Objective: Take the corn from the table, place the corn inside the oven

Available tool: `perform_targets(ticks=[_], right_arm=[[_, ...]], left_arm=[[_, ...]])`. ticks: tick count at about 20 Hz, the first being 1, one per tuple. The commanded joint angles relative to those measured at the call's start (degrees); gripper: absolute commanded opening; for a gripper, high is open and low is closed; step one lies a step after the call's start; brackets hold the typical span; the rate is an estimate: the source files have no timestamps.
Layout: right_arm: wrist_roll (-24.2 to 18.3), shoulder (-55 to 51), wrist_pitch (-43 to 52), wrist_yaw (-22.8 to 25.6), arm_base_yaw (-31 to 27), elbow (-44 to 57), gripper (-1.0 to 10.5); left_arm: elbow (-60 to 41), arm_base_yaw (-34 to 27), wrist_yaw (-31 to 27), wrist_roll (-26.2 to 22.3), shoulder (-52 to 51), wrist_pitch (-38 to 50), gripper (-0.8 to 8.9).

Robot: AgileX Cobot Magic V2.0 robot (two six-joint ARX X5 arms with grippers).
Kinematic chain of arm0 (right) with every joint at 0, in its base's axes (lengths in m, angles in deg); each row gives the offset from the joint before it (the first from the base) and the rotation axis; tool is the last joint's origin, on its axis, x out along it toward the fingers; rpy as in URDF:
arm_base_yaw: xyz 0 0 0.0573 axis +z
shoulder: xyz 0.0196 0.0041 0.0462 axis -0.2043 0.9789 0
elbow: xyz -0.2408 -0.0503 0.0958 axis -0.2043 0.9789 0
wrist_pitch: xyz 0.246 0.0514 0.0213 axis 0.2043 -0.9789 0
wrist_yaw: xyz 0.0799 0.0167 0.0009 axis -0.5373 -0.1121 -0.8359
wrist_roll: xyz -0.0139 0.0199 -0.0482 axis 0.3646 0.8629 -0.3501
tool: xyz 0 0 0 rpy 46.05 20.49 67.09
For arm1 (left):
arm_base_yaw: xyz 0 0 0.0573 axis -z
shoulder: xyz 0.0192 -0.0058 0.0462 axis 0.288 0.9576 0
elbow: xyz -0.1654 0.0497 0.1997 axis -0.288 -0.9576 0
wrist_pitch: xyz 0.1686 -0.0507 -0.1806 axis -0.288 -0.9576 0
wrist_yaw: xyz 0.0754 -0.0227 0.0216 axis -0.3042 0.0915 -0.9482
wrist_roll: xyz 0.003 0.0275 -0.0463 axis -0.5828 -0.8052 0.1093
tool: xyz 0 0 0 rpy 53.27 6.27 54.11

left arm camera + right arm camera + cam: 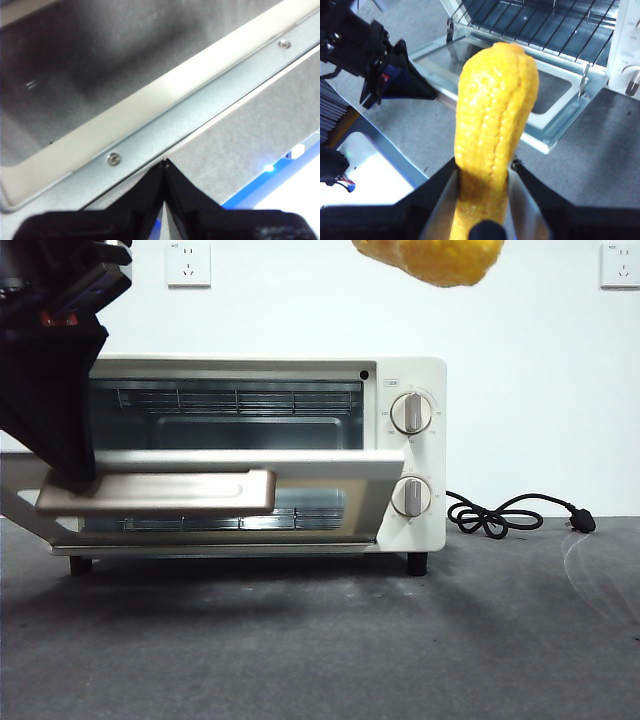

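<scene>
The corn (432, 260), a glossy yellow-orange toy cob with rows of kernels, hangs high in the front view, only its lower bulge showing at the top edge, above and right of the cream-white toaster oven (415, 380). It is well clear of the dark grey mottled table (320, 640). The oven's glass door (220, 465) is swung down only partway, beige bar handle (155, 492) facing the room, wire rack (240, 398) visible inside. A big dark arm comes in at the upper left, and the left gripper (75, 478) rests at the handle's left end. A black power cord (500, 515) lies on the table to the oven's right.

Left wrist view: the left gripper (165, 162) has its jaws pressed together on nothing, the tips right at the door's metal edge with two screws. Touching or just above, I cannot tell. No corn here.

Right wrist view: the right gripper (485, 167) clamps the corn (495, 115) at its lower part, cob pointing toward the open door (545, 135) and rack (545, 25). Only this view shows the grip, and the left gripper (432, 92) beside the door's edge.

Judgement: the step is carrying the cob in. Best to lower it, line it up with the opening, clear the door's front edge, and set it on the rack before letting go. The left gripper should hold the door down.
</scene>
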Motion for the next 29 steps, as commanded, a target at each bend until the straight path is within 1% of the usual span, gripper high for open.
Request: perform_targets(ticks=[1, 6, 8, 10, 12, 13, 16, 18, 20, 21, 23, 24, 27, 29], right_arm=[[-0.9, 0.1, 0.6, 0.0, 0.1, -0.7, -0.1], [-3.7, 0.2, 4.0, -0.7, 0.1, -0.7, -0.1], [-5.0, 0.3, 7.3, -2.3, 0.1, -0.7, -0.1], [-5.7, 0.6, 10.8, -2.8, 0.1, -0.7, -0.1], [-7.3, 1.7, 14.1, -3.7, 0.7, -0.7, -0.1], [-8.2, 2.8, 15.6, -3.7, 1.7, -0.8, -0.1], [-11.0, 6.8, 17.7, -2.6, 4.3, -1.8, -0.1], [-13.2, 10.8, 18.1, -1.0, 6.2, -3.2, -0.1], [-16.5, 15.8, 18.0, 1.5, 8.0, -5.9, -0.1], [-18.7, 18.2, 17.9, 3.2, 8.9, -7.6, -0.1], [-22.9, 22.8, 17.7, 6.9, 10.4, -11.0, -0.1], [-25.6, 25.6, 17.7, 9.7, 11.2, -13.0, -0.1], [-31.6, 30.5, 17.6, 16.2, 12.1, -16.5, -0.1], [-35.8, 33.6, 17.7, 19.3, 12.2, -18.4, -0.1]], left_arm=[[0.2, 1.5, 0.1, -0.5, -0.5, 0.0, -0.05], [0.2, 5.2, 0.1, 0.6, -4.4, -0.9, -0.05], [0.2, 6.4, 0.0, 1.6, -7.3, -0.8, -0.05], [0.2, 7.1, 0.0, 2.1, -11.0, -0.5, -0.05], [0.2, 7.1, -0.7, 2.8, -15.4, 0.4, -0.05], [0.2, 7.1, -2.3, 2.8, -18.1, 1.0, -0.05], [0.2, 7.1, -9.3, 3.4, -25.5, 3.3, -0.05], [0.2, 7.1, -14.1, 4.4, -30.6, 4.0, -0.05], [0.2, 7.1, -19.7, 4.5, -35.3, 4.1, -0.05], [0.2, 7.1, -21.5, 4.5, -37.4, 4.1, -0.06], [0.2, 7.1, -23.0, 4.6, -41.1, 4.0, -0.06], [0.2, 7.1, -23.0, 4.6, -42.7, 4.0, -0.06], [0.2, 7.1, -23.0, 4.6, -44.7, 3.9, -0.05], [0.2, 7.1, -23.0, 4.5, -45.4, 3.8, -0.06]])
